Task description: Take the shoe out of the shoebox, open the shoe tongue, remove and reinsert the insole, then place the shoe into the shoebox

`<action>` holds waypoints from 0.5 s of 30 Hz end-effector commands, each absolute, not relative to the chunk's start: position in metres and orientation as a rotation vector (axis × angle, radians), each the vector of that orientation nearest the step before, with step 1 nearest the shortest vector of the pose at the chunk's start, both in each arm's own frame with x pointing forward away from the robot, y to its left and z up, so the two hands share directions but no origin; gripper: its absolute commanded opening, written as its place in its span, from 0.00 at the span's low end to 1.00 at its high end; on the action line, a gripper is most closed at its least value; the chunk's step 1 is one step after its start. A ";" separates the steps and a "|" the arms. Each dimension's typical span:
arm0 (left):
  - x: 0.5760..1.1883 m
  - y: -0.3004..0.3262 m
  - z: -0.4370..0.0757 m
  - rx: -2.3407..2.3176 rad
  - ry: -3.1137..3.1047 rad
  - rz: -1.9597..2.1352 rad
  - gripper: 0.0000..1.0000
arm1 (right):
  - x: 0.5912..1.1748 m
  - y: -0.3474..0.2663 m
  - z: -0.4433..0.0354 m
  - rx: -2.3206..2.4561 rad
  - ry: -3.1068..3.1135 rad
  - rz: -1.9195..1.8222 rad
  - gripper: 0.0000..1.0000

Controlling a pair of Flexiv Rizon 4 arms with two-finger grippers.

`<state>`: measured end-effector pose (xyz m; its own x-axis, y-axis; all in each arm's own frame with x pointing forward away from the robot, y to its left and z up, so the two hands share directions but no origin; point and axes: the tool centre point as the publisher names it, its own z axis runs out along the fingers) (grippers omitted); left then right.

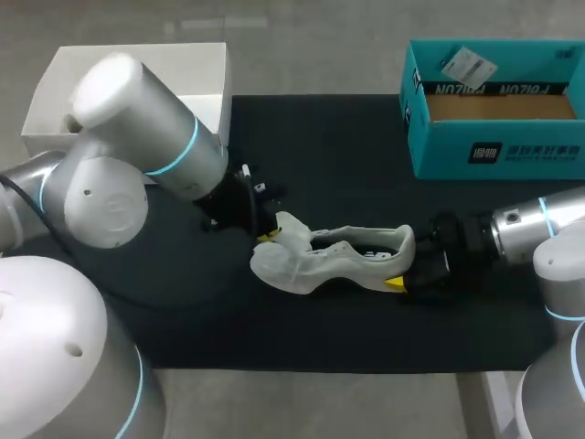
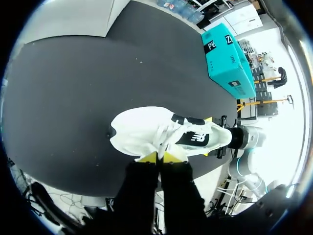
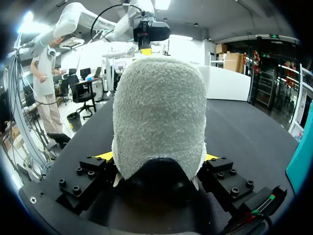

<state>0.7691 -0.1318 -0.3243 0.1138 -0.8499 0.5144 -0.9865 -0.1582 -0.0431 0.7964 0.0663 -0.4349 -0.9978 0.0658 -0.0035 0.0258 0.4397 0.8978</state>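
Observation:
A white shoe (image 1: pixel 329 261) stands upright in the middle of the black mat (image 1: pixel 320 146), toe toward my left arm. My left gripper (image 1: pixel 268 236) is shut on the shoe tongue; in the left wrist view its yellow tips (image 2: pixel 159 157) pinch the white tongue (image 2: pixel 164 139) together. My right gripper (image 1: pixel 407 267) holds the heel end. In the right wrist view the fuzzy heel (image 3: pixel 159 112) fills the space between the fingers (image 3: pixel 105 156), which touch it from both sides. The teal shoebox (image 1: pixel 512 151) stands open at the back right.
A white box (image 1: pixel 137 64) sits at the back left, partly behind my left arm. The teal shoebox (image 2: pixel 227 58) holds a loose paper tag (image 1: pixel 468 66) on its rim. Bare mat lies in front of and behind the shoe.

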 end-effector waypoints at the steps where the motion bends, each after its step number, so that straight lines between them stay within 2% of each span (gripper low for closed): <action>1: 0.767 -0.126 -0.337 2.035 -1.664 0.698 0.08 | 0.797 0.068 -0.438 0.086 2.634 1.637 0.00; 3: 0.767 -0.126 -0.340 2.051 -1.629 0.669 0.10 | 0.797 0.068 -0.438 0.086 2.634 1.637 0.00; 4: 0.767 -0.126 -0.342 2.069 -1.611 0.634 0.29 | 0.797 0.068 -0.438 0.086 2.634 1.637 0.00; 5: 0.767 -0.126 -0.344 2.068 -1.609 0.629 0.31 | 0.797 0.068 -0.438 0.086 2.634 1.637 0.00; 9: 0.767 -0.121 -0.348 2.101 -1.579 0.604 0.09 | 0.797 0.068 -0.438 0.086 2.634 1.637 0.00; 11: 0.767 -0.119 -0.349 2.104 -1.572 0.600 0.02 | 0.797 0.068 -0.438 0.086 2.634 1.637 0.00; 15: 0.766 -0.117 -0.349 2.117 -1.579 0.577 0.00 | 0.797 0.068 -0.438 0.086 2.634 1.637 0.00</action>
<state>0.7657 -0.1176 -0.3508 0.2594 -0.7732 0.5786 -0.9629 -0.2532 0.0934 0.7964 0.0663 -0.4349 -0.9978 0.0659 -0.0036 0.0258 0.4399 0.8977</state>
